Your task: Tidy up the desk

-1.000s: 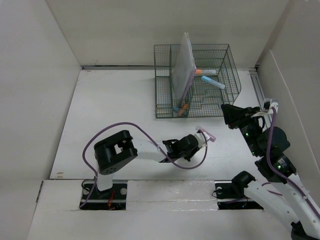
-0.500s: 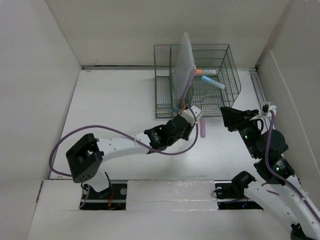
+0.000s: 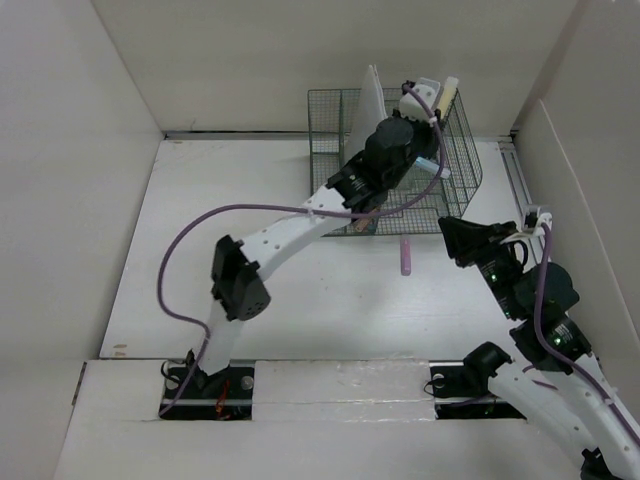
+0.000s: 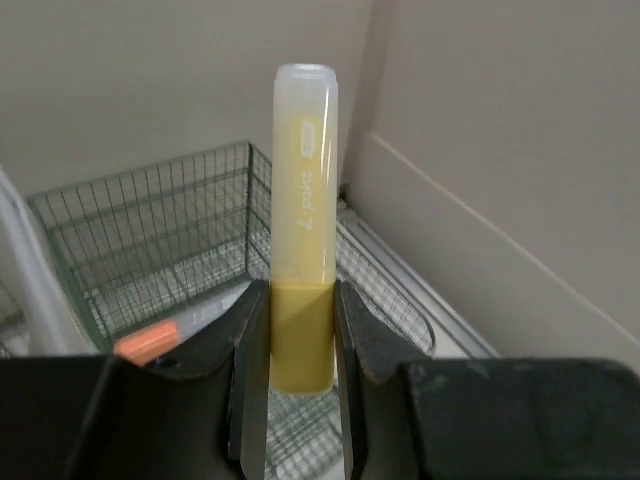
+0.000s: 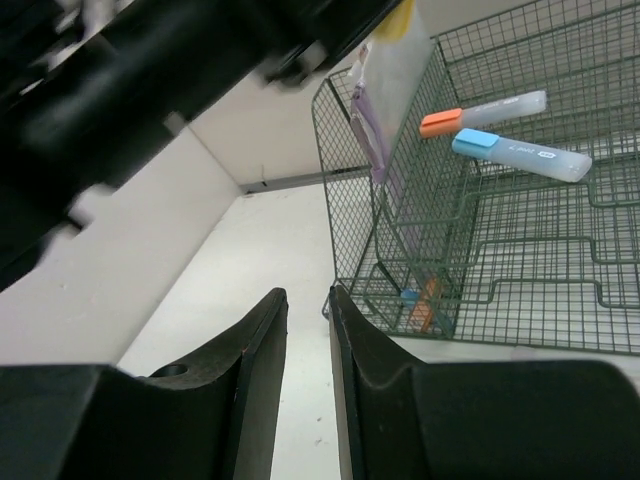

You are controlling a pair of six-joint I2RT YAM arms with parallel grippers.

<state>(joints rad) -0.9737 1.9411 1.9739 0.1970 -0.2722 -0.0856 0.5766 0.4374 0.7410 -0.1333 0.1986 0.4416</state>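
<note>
My left gripper [image 3: 437, 100] is shut on a yellow highlighter [image 3: 447, 92] and holds it upright above the back right of the green wire basket [image 3: 330, 180]. In the left wrist view the highlighter [image 4: 303, 200] stands clamped between both jaws, above the basket [image 4: 150, 230]. A pink highlighter [image 3: 406, 256] lies on the white desk [image 3: 230, 220] just in front of the basket. My right gripper [image 3: 447, 232] hovers high to the right of it, jaws nearly together and empty [image 5: 308, 292].
The basket [image 5: 520, 260] holds a blue highlighter [image 5: 520, 152], an orange-capped one [image 5: 485, 112] and an upright white sheet [image 3: 368, 120]. More pens stand in its front corner [image 5: 425, 300]. White panel walls border the desk.
The left arm has left the pink highlighter on the desk and swung from the front middle up over the basket; it now holds a yellow highlighter. The right arm has barely moved.
</note>
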